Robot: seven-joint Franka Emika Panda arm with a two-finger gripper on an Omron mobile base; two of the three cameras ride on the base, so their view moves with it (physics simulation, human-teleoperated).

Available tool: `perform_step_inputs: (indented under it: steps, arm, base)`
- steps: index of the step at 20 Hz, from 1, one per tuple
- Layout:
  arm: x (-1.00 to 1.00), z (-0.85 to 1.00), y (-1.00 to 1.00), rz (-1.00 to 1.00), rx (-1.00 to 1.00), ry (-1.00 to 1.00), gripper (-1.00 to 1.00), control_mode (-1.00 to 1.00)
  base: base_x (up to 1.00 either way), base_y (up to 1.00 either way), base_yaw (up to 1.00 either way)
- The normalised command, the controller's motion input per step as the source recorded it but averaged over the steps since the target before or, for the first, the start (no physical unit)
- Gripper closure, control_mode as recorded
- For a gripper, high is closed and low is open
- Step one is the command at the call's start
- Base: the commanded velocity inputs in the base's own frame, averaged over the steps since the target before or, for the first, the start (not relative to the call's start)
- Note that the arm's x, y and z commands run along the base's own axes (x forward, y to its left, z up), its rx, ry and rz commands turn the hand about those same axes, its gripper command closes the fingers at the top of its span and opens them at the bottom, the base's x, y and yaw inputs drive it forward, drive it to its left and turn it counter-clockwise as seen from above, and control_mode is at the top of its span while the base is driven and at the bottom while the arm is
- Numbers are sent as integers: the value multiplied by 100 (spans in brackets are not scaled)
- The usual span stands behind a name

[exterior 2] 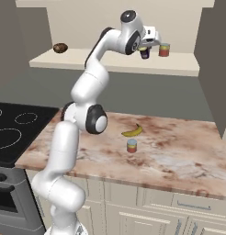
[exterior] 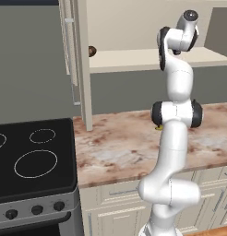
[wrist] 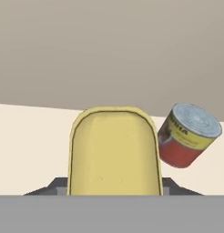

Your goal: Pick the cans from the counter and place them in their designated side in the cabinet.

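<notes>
A: Two cans to sort. Left base view first?

B: Shows the arm [exterior: 173, 138] reaching up to the cabinet [exterior: 147, 60] shelf above the counter [exterior: 120, 143]. Hand tucked behind it, so no read on the jaws from there.

A: Right base view?

B: Gives more. Gripper [exterior 2: 145, 50] at the shelf, dark blue can [exterior 2: 144, 53] in it, just beside the red can [exterior 2: 164, 49] with a yellowish label. Red-orange can [exterior 2: 132, 145] waiting on the counter near the banana [exterior 2: 132, 131].

A: Hand view?

B: Yellow label across the middle, jaws snug on both sides, no gap visible. Gripping, by the look of it. Red can close off to one side.

A: Advice?

B: Seat the base flat on the shelf before letting go. Open gently, then back straight out, clear of the neighbour.
</notes>
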Motion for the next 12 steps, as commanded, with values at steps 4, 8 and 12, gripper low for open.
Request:
perform_step_inputs:
  steps: [4,8,12]
  arm:
    - [14,17,-16,0,6,4,-100,-100]
    - [17,18,-9,1,6,1,-100,-100]
    - [7,29,-7,3,7,-1,-100,-100]
  base:
    - [0,0,0]
    - [0,0,0]
    - [0,0,0]
